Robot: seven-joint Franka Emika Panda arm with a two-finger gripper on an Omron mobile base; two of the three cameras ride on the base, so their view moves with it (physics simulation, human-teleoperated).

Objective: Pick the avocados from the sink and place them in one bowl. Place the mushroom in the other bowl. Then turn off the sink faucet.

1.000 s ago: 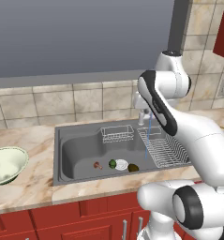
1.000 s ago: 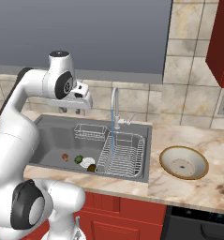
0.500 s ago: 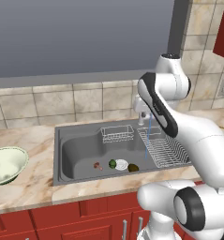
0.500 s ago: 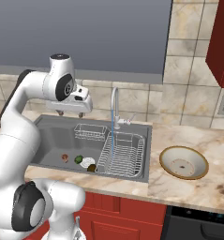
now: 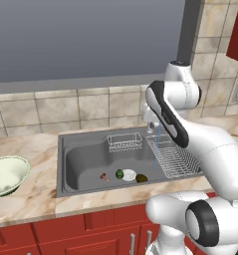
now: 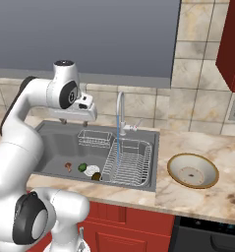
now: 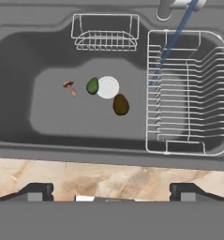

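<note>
The grey sink (image 7: 48,51) holds the bright green avocado (image 7: 92,86) just left of the white drain, and the dark olive-brown avocado (image 7: 121,104) below and right of it. The tiny reddish mushroom (image 7: 70,87) lies left of the green one. From the left base these are the green avocado (image 5: 119,174), the dark avocado (image 5: 141,178) and the mushroom (image 5: 104,176). My gripper (image 7: 111,194) hangs high over the sink's front edge, open wide and empty, and appears as the gripper (image 6: 75,120). The chrome faucet (image 6: 120,106) pours a blue stream. The tan bowl (image 6: 192,171) sits right of the sink, the pale green bowl (image 5: 6,174) left.
A wire dish rack (image 7: 186,93) fills the sink's right part, with the water stream (image 7: 172,42) falling into it. A small wire basket (image 7: 105,32) hangs at the back wall of the basin. Marble counter (image 7: 108,176) runs along the front.
The jaws have spread from partly closed to wide. The hand has sunk a little over the sink; the fruits and the mushroom lie where they were.
</note>
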